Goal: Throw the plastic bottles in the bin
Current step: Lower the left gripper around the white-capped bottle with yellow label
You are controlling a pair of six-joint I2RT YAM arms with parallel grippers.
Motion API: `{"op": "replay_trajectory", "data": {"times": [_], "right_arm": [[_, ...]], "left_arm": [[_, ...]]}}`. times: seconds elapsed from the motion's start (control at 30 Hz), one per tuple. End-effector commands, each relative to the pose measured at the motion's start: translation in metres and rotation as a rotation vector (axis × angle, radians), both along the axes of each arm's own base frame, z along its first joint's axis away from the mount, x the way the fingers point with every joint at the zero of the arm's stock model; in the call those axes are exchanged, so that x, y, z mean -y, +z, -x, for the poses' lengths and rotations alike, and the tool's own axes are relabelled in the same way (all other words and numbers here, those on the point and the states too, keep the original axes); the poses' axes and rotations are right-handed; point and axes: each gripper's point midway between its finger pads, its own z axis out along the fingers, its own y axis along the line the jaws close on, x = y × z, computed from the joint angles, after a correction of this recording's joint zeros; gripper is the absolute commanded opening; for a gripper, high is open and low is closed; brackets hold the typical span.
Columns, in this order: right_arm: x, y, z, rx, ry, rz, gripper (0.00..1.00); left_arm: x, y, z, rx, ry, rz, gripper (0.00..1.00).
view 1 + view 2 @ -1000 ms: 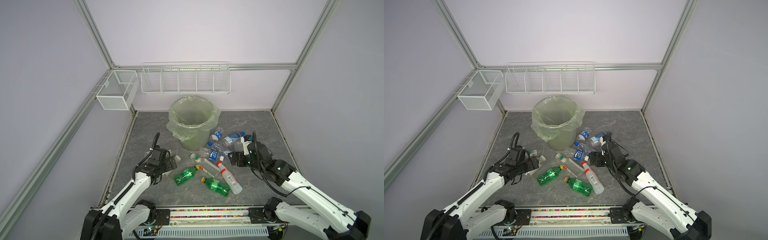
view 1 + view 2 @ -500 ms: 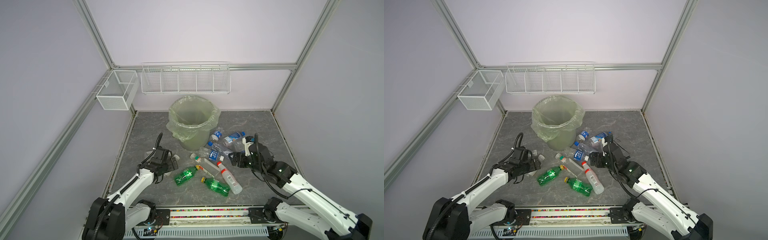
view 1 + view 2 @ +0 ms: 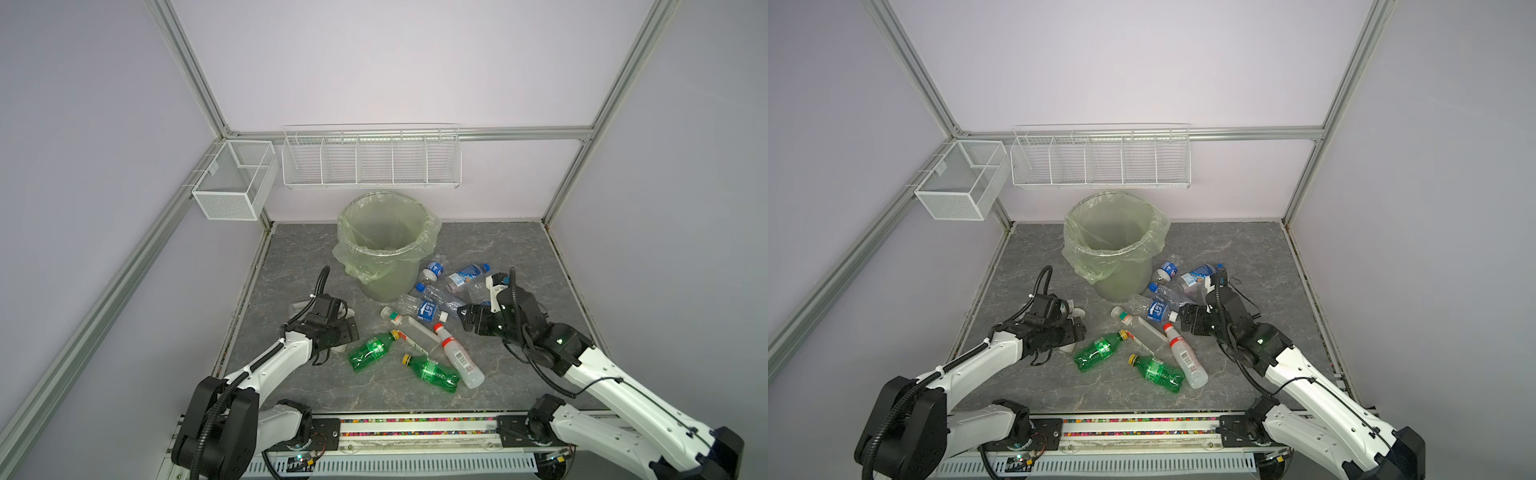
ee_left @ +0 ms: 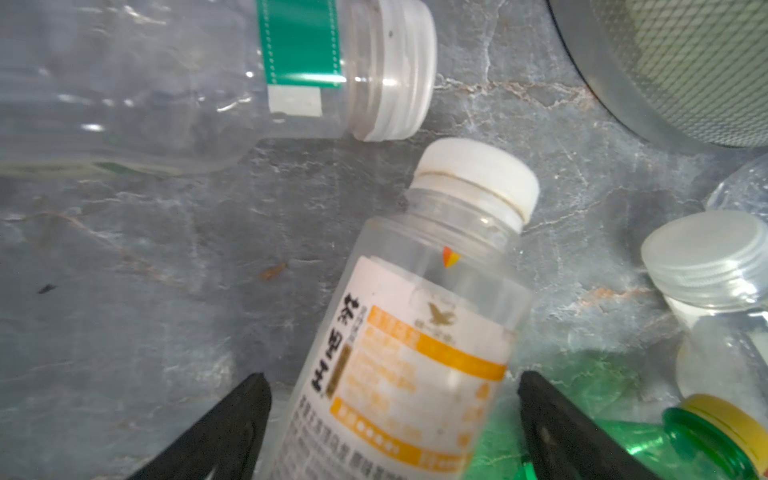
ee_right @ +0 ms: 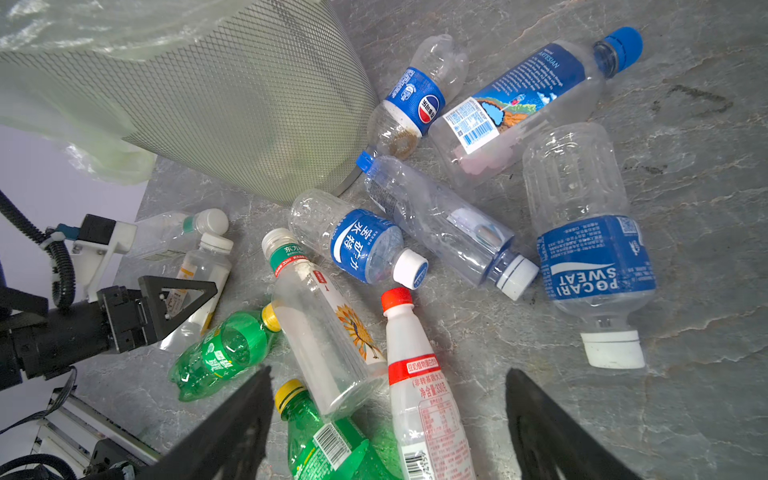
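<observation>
Enclosing grey marbled tabletop (image 3: 498, 249); lilac walls (image 3: 395, 62)

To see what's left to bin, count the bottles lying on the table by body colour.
Green bottles: 2
Clear bottles: 8
White bottle, red cap: 1
Total: 11

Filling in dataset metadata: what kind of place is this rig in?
Probably a lab test cell, not a home: plain walls on an aluminium frame, wire baskets hung from it, plastic bottles strewn beside a lined bin.
</observation>
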Motion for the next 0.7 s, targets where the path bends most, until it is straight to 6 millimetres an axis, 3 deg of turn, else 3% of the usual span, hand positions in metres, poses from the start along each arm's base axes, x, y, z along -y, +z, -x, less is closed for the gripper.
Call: {"op": "replay_trajectory", "data": {"times": [0.0,0.27,0.37,0.67], "right_arm": [[0.002,0.001,0.001,-0.022,-0.020,-0.008,0.88],[0.006,-0.003,0.001,-0.022,-0.034,0.006,0.88],[0.005,-0.004,0.001,-0.033,-0.032,0.009,0.88],[0.007,-0.003,0.001,-0.025,-0.039,0.016,0.88]], "left_arm": [[0.012,0.016,-0.014,0.052,-0.038,0.023,0.90],[0.015,0.016,-0.015,0.061,-0.071,0.017,0.77],[0.017,0.012,-0.015,0.045,-0.080,0.019,0.68],[0.019,0.008,-0.018,0.028,-0.093,0.009,0.64]]}}
